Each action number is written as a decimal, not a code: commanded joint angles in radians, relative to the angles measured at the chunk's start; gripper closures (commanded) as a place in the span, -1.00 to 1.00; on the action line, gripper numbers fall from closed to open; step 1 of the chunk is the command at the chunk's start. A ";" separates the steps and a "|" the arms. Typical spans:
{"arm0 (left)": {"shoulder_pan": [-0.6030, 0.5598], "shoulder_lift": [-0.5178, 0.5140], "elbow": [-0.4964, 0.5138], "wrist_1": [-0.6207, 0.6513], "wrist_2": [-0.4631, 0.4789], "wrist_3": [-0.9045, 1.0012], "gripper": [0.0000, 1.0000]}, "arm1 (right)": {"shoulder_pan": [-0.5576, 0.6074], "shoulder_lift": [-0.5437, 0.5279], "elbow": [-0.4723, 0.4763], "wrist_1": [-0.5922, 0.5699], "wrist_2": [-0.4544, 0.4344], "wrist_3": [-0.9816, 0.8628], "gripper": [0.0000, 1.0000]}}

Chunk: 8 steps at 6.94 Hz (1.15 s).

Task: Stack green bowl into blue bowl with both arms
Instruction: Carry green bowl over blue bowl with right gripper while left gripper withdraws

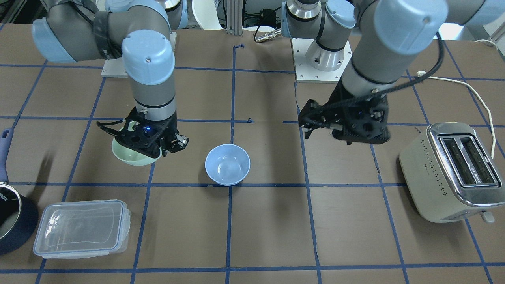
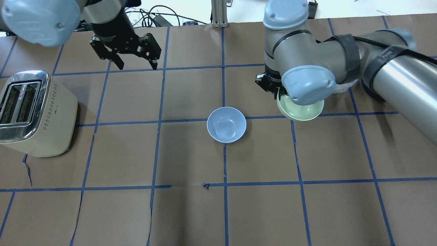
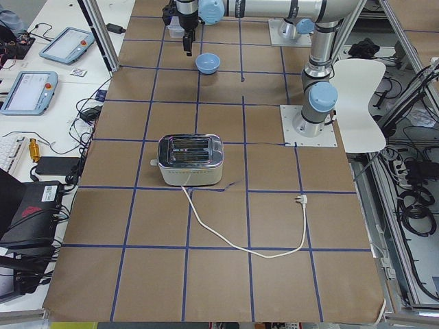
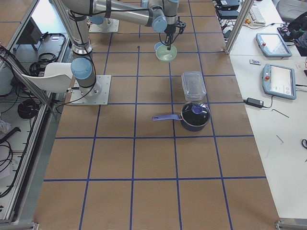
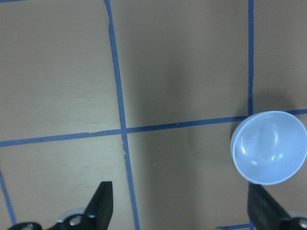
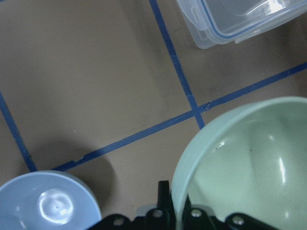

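The pale green bowl (image 1: pixel 132 157) hangs a little above the table, gripped by its rim in my right gripper (image 1: pixel 161 152). It also shows in the overhead view (image 2: pixel 302 112) and, large and close, in the right wrist view (image 6: pixel 249 163), where the rim runs down into the shut gripper (image 6: pixel 180 213). The blue bowl (image 1: pixel 227 164) (image 6: pixel 48 203) stands upright and empty on the table at the middle (image 2: pixel 226 124), a short way beside the green bowl. My left gripper (image 2: pixel 137 66) is open and empty, high above the table, with the blue bowl off to its side (image 5: pixel 268 147).
A cream toaster (image 1: pixel 449 169) stands on my left side (image 2: pixel 30 112), its cord (image 3: pixel 240 240) trailing over the table. A clear lidded container (image 1: pixel 83 227) and a dark navy pot (image 1: pixel 12 221) sit near the right arm's side (image 4: pixel 193 84).
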 commanded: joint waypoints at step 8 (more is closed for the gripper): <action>0.031 0.114 -0.120 0.083 0.015 -0.118 -1.00 | 0.228 0.335 -0.335 0.164 0.022 0.593 1.00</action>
